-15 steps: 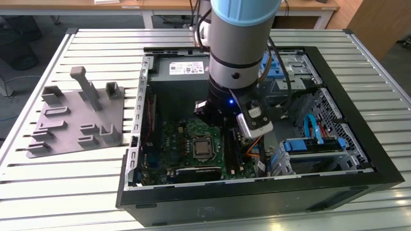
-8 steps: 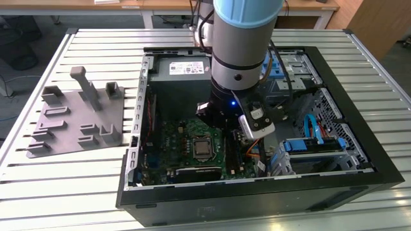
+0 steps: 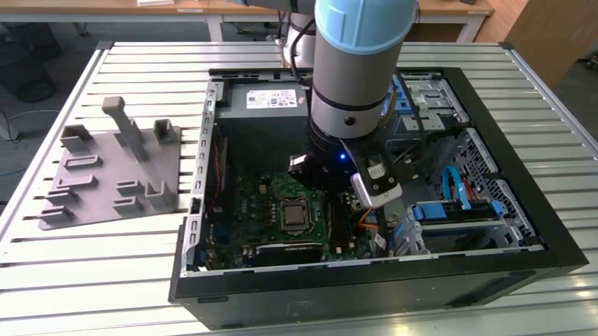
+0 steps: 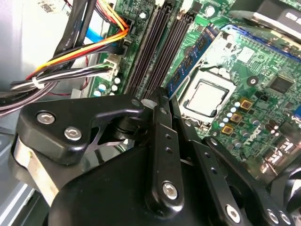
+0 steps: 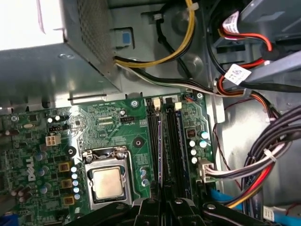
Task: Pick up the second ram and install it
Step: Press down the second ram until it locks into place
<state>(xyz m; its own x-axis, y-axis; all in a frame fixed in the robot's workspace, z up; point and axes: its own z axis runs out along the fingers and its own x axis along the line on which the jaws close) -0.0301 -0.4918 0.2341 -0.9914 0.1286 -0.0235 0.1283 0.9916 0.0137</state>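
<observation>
The second ram (image 4: 190,59) is a thin bluish-dark board held on edge in my gripper above the motherboard slots. The first wrist view shows it as a thin strip (image 5: 160,141) among the long black slots. My gripper (image 4: 164,101) has its black fingers drawn close together over the near end of that stick, and that end is hidden between them. The fingertips (image 5: 151,205) line up with the slots. In the exterior view the gripper (image 3: 318,183) reaches down inside the open computer case, just beyond the CPU socket (image 3: 296,213).
The gray holder plate (image 3: 112,175) with its upright blocks lies on the slatted table at the exterior view's left. The power supply (image 3: 266,105) and the case walls (image 3: 374,280) hem in the motherboard. Bundled cables (image 5: 263,160) run close beside the slots, as do orange and black wires (image 4: 70,61).
</observation>
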